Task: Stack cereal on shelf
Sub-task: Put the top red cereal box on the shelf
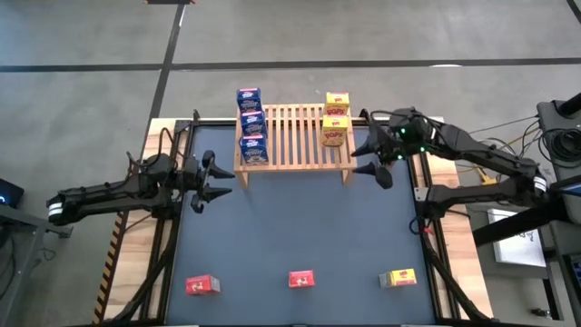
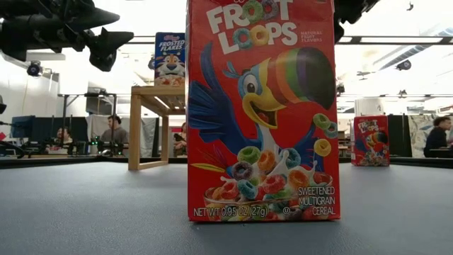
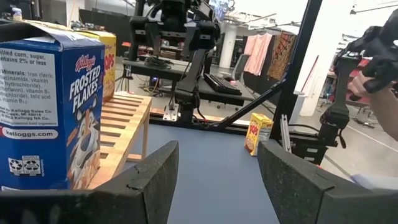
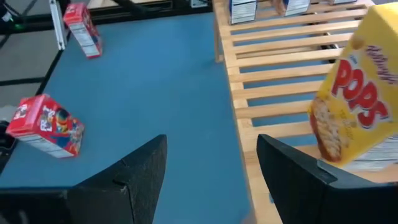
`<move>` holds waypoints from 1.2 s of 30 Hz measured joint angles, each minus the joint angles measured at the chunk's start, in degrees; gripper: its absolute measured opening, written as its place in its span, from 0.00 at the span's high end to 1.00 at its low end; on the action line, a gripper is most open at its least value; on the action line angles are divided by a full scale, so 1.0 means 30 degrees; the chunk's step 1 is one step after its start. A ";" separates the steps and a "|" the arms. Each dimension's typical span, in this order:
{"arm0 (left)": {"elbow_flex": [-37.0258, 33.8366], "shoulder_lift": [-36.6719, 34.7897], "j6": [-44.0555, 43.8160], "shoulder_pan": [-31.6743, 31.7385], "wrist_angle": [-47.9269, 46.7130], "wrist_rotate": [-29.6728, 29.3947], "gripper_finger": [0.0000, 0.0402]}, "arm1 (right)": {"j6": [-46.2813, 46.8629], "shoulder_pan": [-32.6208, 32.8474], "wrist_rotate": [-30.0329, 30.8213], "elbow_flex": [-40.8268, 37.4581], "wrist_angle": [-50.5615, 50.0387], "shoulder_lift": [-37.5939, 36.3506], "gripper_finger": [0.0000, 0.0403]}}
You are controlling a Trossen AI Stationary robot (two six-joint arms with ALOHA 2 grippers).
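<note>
The wooden shelf (image 1: 295, 138) stands at the table's far middle. Three blue cereal boxes (image 1: 251, 124) stand in a row on its left end, two yellow ones (image 1: 335, 118) on its right end. Two red boxes (image 1: 202, 285) (image 1: 300, 279) and a yellow box (image 1: 398, 278) stand along the near edge. My left gripper (image 1: 213, 182) hovers open just left of the shelf's near left corner, beside the nearest blue box (image 3: 50, 112). My right gripper (image 1: 377, 159) hovers open off the shelf's right end, next to a yellow box (image 4: 360, 106). Nothing is between either pair of fingers.
The blue mat (image 1: 300, 227) between the shelf and the near row of boxes is bare. Black frame bars (image 1: 427, 218) run along both table sides. The shelf's middle slats (image 1: 295, 127) carry nothing. People sit in the room beyond the table (image 2: 113, 131).
</note>
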 joint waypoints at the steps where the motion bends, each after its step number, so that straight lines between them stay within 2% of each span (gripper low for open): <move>1: 0.0006 0.0007 -0.0018 0.0000 -0.0001 0.0006 0.49 | 0.0137 0.0352 0.0320 -0.0007 0.0000 0.0000 0.41; 6: 0.0001 0.0200 -0.1332 0.0000 0.0133 0.0020 0.49 | 0.0366 0.1787 0.1439 -0.0014 0.0017 0.0000 0.41; 19: 0.1712 0.0357 -0.0831 -0.0281 0.0144 0.0488 0.50 | 0.1719 0.4980 0.1867 -0.0030 -0.0784 0.0007 0.41; 23: 0.1524 0.0285 -0.0419 -0.1059 0.0000 0.0465 0.52 | 0.1864 0.6114 0.3590 -0.0197 -0.0871 0.0007 0.41; 26: 0.1435 0.0291 -0.0246 -0.2147 -0.0067 -0.0461 0.54 | 0.1853 0.6755 0.4595 -0.0498 -0.0660 0.0007 0.41; 30: 0.1435 0.0328 -0.0110 -0.4220 0.0123 -0.2273 0.57 | 0.1996 0.7275 0.4807 -0.1192 0.0337 0.0007 0.41; 36: 0.1428 0.0401 0.0888 -0.8219 0.0547 -0.6051 0.59 | 0.2035 0.7404 0.4848 -0.1724 0.0912 0.0152 0.41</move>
